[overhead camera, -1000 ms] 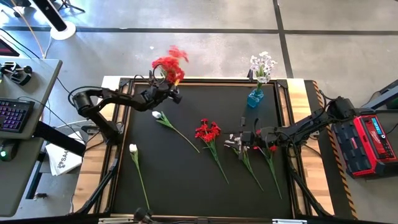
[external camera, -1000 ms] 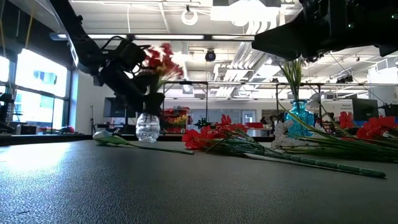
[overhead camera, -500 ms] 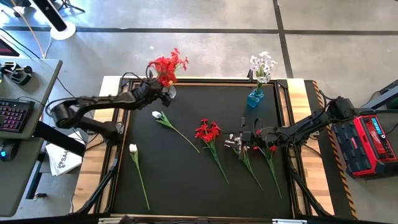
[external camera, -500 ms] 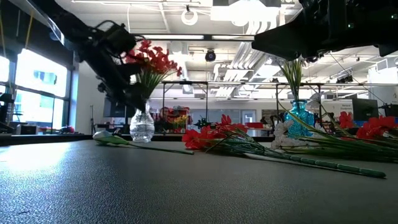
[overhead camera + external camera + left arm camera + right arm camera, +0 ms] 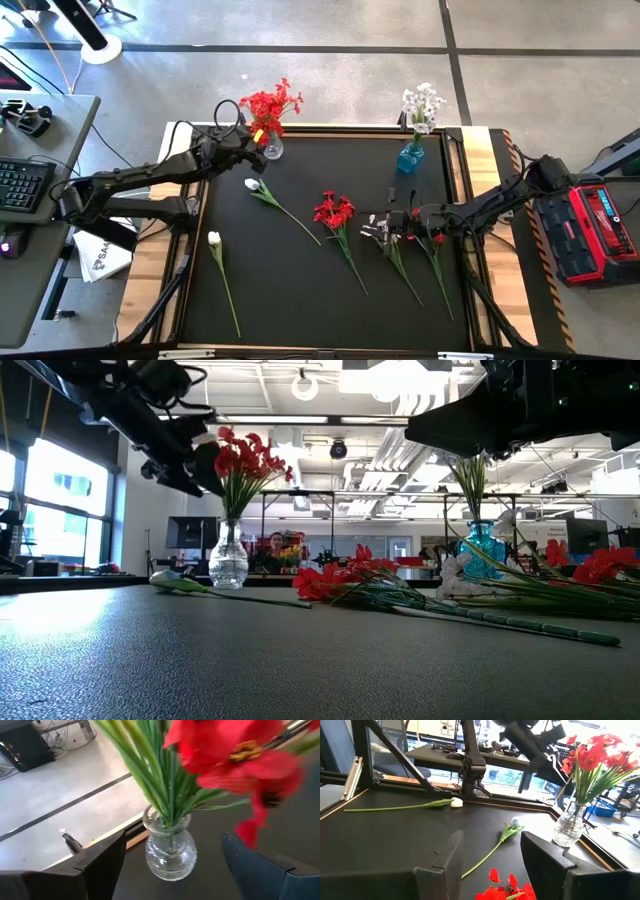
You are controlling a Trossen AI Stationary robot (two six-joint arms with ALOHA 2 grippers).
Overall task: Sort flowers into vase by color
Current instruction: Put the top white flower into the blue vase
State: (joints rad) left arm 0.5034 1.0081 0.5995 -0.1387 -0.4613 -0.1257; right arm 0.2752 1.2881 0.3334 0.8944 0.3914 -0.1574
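A clear glass vase (image 5: 271, 149) (image 5: 170, 855) at the far left of the mat holds a bunch of red flowers (image 5: 268, 103) (image 5: 245, 455) by their stems. My left gripper (image 5: 248, 152) (image 5: 174, 840) is open, just left of that vase, with a finger on either side and apart from it. A blue vase (image 5: 410, 157) holds white flowers (image 5: 422, 105). Two white tulips (image 5: 252, 184) (image 5: 214, 238) and a red spray (image 5: 333, 210) lie flat on the mat. My right gripper (image 5: 385, 225) (image 5: 492, 845) is open, hovering above more flowers (image 5: 400, 250) at the right.
The black mat (image 5: 300, 290) has a raised wooden rim. Long green stems (image 5: 295, 222) slant across its middle. A red device (image 5: 585, 235) sits off the right edge, and a desk with a keyboard (image 5: 20, 185) off the left. The near middle of the mat is bare.
My left gripper has drawn back from the clear vase toward the table's left edge and risen a little. The red bunch, tilted and blurred a second ago, now stands upright in the vase. My right arm has kept still.
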